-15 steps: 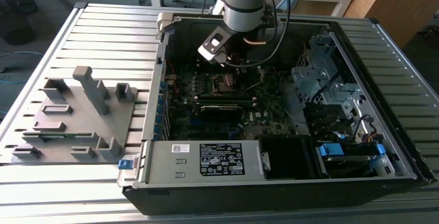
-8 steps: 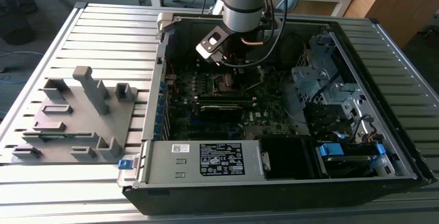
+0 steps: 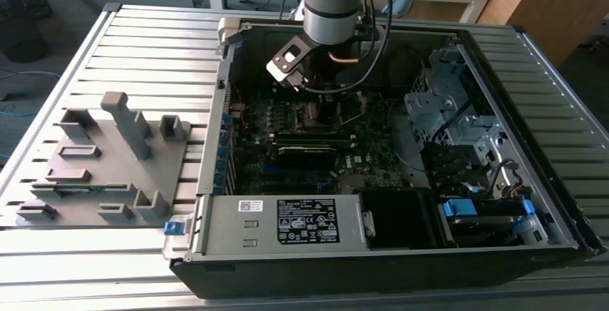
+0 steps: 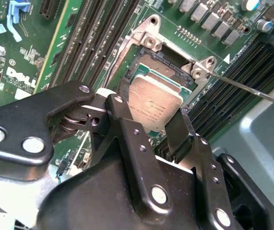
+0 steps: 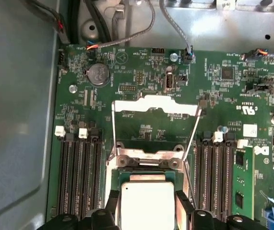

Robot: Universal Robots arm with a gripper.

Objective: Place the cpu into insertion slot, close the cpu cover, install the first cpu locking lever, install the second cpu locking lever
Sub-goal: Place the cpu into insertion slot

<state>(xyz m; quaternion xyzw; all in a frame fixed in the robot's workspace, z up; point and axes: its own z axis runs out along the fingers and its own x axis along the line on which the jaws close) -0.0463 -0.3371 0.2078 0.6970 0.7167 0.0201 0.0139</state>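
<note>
The black two-fingered gripper (image 4: 146, 111) clamps the flat silver-grey square cpu (image 4: 158, 103) by opposite edges at the dark square insertion slot (image 4: 164, 58). Its fingers hide how deep the chip sits. The thin silver cpu cover (image 5: 153, 101) stands open. Long black memory slots (image 5: 79, 177) flank the socket. In the exterior view, a grey plastic fixture (image 3: 105, 161) sits at nine o'clock from the open black computer case (image 3: 381, 275).

Silver-grey cpu (image 5: 147, 203), dark green motherboard (image 5: 223, 81), black end effector (image 4: 148, 112).
</note>
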